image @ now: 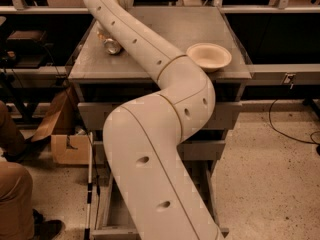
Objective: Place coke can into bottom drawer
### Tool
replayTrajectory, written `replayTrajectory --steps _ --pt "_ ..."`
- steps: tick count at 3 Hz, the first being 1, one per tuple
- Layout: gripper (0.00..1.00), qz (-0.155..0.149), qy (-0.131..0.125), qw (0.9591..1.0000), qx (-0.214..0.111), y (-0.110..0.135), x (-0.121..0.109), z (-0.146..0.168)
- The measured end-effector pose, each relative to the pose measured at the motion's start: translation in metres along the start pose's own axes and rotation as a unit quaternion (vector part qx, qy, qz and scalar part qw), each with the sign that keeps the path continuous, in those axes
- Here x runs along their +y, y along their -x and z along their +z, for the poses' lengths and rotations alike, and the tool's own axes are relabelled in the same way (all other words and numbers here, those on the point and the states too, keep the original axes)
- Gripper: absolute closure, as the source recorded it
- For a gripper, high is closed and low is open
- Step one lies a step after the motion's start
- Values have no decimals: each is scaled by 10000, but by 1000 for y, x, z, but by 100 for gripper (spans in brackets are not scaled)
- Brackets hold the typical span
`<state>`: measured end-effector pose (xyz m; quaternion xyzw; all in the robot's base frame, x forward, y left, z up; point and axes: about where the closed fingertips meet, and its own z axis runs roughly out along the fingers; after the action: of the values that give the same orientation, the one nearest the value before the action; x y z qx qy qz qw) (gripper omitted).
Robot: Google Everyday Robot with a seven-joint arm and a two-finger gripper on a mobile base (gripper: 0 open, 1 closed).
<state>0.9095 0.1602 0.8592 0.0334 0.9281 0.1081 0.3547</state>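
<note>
The coke can (113, 46) lies on its side on the grey cabinet top (200, 29), near the back left, with its silver end facing me. My white arm (165, 79) rises from the bottom of the view and bends back over the cabinet to the can. My gripper is hidden behind the arm's wrist link, right at the can. The bottom drawer (116, 218) is pulled out low at the front. Only a strip of its grey floor shows left of the arm.
A white bowl (209, 57) sits at the cabinet top's front right. Two closed upper drawers (227, 115) are partly covered by the arm. A cardboard box (70, 148) and a person's legs (15, 204) are on the floor at the left.
</note>
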Motion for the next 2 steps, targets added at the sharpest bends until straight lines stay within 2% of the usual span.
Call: replayTrajectory --steps 1,2 --pt "65 -61 -19 9999 -83 2 -7 -2" --pt "87 -107 91 9998 -107 2 -15 -6"
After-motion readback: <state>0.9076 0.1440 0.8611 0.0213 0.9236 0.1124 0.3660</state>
